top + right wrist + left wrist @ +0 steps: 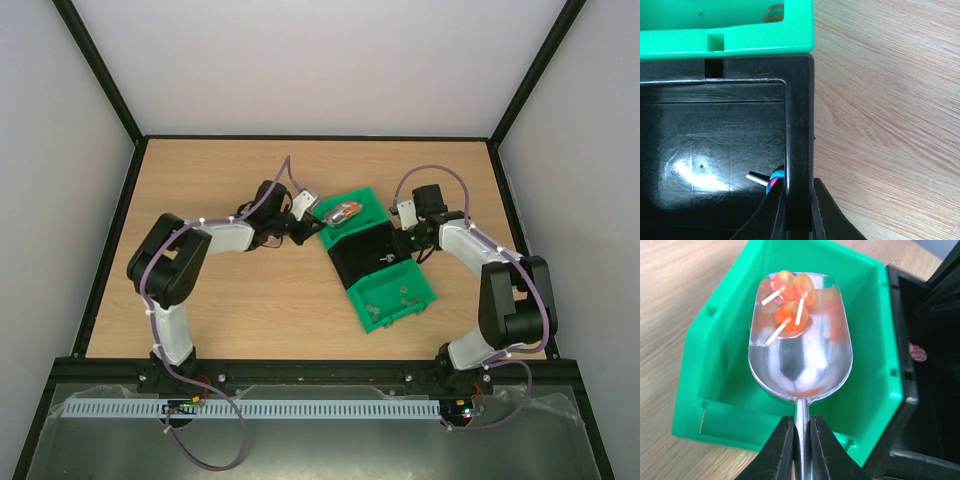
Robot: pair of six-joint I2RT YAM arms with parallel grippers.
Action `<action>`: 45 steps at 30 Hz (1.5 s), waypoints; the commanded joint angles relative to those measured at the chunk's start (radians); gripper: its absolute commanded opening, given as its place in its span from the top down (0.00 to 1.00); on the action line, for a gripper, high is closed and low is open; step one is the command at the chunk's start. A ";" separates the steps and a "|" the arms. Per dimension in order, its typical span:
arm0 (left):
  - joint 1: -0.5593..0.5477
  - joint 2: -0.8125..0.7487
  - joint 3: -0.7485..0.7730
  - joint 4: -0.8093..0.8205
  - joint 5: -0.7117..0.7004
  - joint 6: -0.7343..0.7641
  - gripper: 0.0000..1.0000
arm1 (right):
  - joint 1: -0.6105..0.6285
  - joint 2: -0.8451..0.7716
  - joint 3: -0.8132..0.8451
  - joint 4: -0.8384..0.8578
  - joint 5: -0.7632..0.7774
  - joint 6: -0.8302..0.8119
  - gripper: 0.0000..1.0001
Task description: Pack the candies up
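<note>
My left gripper (801, 426) is shut on the handle of a metal scoop (800, 365). The scoop's bowl holds three orange candies (792, 300) on white sticks, above the inside of the far green bin (715, 365). From above, the scoop (342, 213) hangs over that green bin (368, 198), with my left gripper (318, 228) at its near-left side. My right gripper (799, 192) is shut on the right wall of the black bin (799, 125). A blue-and-pink candy (772, 181) with a white stick lies inside it beside the fingers. A pink striped candy (917, 352) also lies in the black bin (935, 405).
Three bins stand in a slanted row: the far green one, the black bin (352, 262) in the middle, and a near green bin (412, 303) with a few small candies (385, 295). Bare wooden table (250, 300) surrounds them. My right gripper (408, 237) is at the black bin's right side.
</note>
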 commanded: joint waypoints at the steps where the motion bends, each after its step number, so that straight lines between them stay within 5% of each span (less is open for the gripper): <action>1: 0.009 -0.105 -0.023 0.078 0.051 0.012 0.98 | -0.009 0.019 0.002 -0.050 0.044 -0.010 0.99; 20: 0.126 -0.420 -0.098 -0.085 0.105 0.086 0.98 | -0.009 0.034 0.020 -0.033 0.044 0.006 0.99; 37: 0.426 -0.713 -0.151 -0.585 0.161 0.362 0.98 | -0.009 0.048 0.054 -0.048 -0.015 -0.016 0.99; 45: 0.504 -0.748 -0.121 -0.883 0.087 0.614 0.98 | -0.009 0.068 0.067 -0.042 -0.029 -0.018 0.99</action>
